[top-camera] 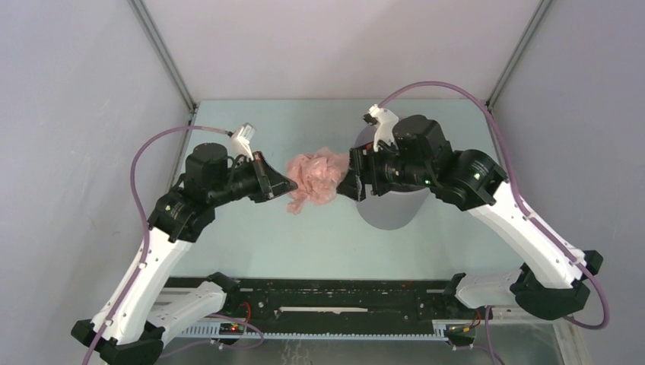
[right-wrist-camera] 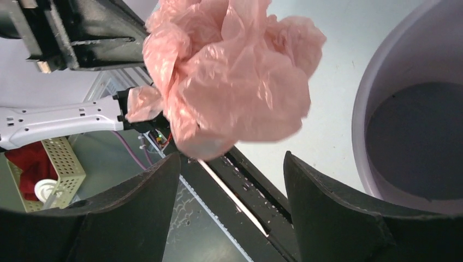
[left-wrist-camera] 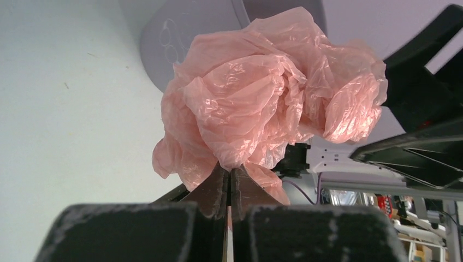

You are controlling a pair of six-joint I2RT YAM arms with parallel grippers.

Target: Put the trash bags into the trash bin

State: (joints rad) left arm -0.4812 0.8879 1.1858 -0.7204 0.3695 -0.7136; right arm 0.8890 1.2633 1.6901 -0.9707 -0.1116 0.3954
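Top view: shows the trash bag [top-camera: 316, 176] bunched up above the table [top-camera: 304, 243], between both arms, just beside the trash bin [top-camera: 392, 217] and not yet in it.

Left wrist: finds the left jaws shut tight on a thin fold at the bag's lower edge, the rest ballooning ahead, the bin behind.

Right wrist: finds the right jaws standing apart, gripping nothing, the bag just beyond their tips, the bin's mouth to the right.

Could slip from so small a pinch of slick film. Could stretch or tear if pulled both ways. Could drape over the rim if released short of the mouth.
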